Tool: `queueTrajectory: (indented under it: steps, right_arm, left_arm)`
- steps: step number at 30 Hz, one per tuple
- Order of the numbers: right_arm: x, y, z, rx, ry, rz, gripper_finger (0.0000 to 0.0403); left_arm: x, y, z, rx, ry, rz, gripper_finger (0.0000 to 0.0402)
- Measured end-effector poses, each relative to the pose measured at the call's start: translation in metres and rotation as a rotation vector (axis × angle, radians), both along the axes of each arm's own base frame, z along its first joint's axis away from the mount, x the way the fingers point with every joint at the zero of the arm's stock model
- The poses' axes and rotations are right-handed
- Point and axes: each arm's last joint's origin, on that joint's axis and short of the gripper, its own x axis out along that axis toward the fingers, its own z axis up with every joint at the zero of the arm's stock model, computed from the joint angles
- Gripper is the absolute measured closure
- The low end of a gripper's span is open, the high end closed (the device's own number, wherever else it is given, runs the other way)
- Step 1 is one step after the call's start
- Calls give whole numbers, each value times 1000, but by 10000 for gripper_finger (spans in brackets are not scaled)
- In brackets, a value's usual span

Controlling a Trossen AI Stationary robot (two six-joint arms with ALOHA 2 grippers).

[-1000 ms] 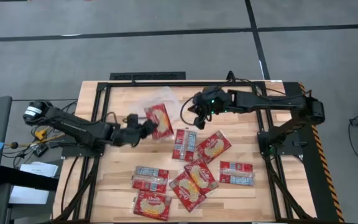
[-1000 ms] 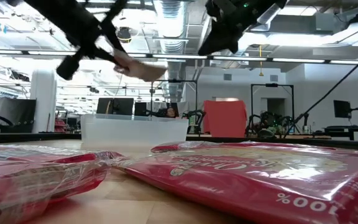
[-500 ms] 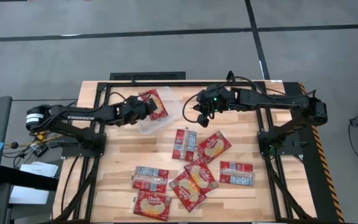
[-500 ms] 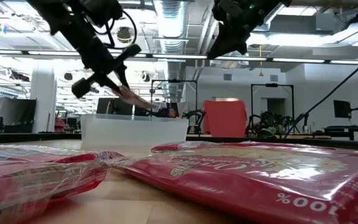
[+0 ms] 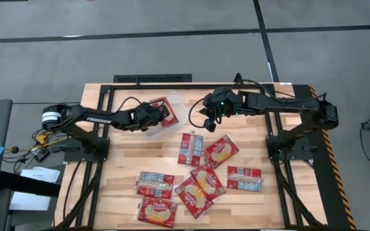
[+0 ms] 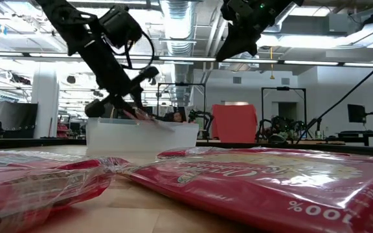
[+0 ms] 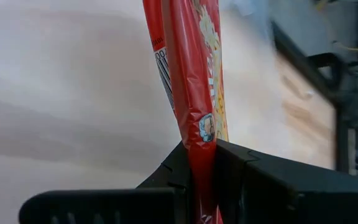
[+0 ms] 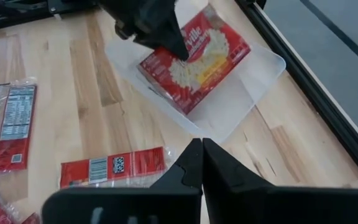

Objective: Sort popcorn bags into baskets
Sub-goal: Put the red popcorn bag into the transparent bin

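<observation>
Pale wooden planks form the counter (image 5: 124,160), framed by black rails and standing on a grey floor. Nearest the front edge lies a loose cluster of flat red popcorn packets (image 5: 194,183), some showing the yellow popcorn picture, others the pale label panel, several overlapping; in the low view two of them fill the foreground. Farther back, two more red packets (image 5: 205,151) lie side by side near the counter's middle. Beyond these, toward the far left of the counter, sits the shallow transparent plastic tray (image 5: 177,115). The left end effector (image 5: 157,115) reaches over the tray, its fingers clamped on one red popcorn packet (image 8: 194,56), which is tilted with the popcorn picture upward and its low edge down inside the tray. The left wrist view shows that packet pinched edge-on between the dark fingers (image 7: 253,180). The right end effector (image 5: 201,120) hangs in the air just right of the tray, fingers pressed together and holding nothing.
</observation>
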Motion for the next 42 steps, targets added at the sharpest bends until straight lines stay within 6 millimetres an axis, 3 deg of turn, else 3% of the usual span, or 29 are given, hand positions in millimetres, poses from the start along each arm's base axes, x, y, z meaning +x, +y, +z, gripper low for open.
queueTrajectory:
  steps: [6,16,20,24,30,36,42]
  right_arm:
    - [0,0,0,-3,1,-2,363]
    - [0,0,0,-6,2,11,363]
    - [0,0,0,-5,-3,11,350]
    - [1,0,0,-4,-6,14,344]
    - [2,0,2,-8,-31,13,344]
    - [3,0,4,-11,-47,12,343]
    - [3,0,4,0,-51,3,343]
  left_arm:
    - [13,7,-12,-47,30,-22,365]
    - [30,14,-12,-15,-21,-111,207]
    - [28,20,-10,-26,-36,-136,142]
    - [25,23,-4,-23,-35,-179,103]
    - [25,26,9,1,-65,-182,91]
    - [30,28,24,-9,27,-227,91]
    - [29,27,24,-25,67,-230,90]
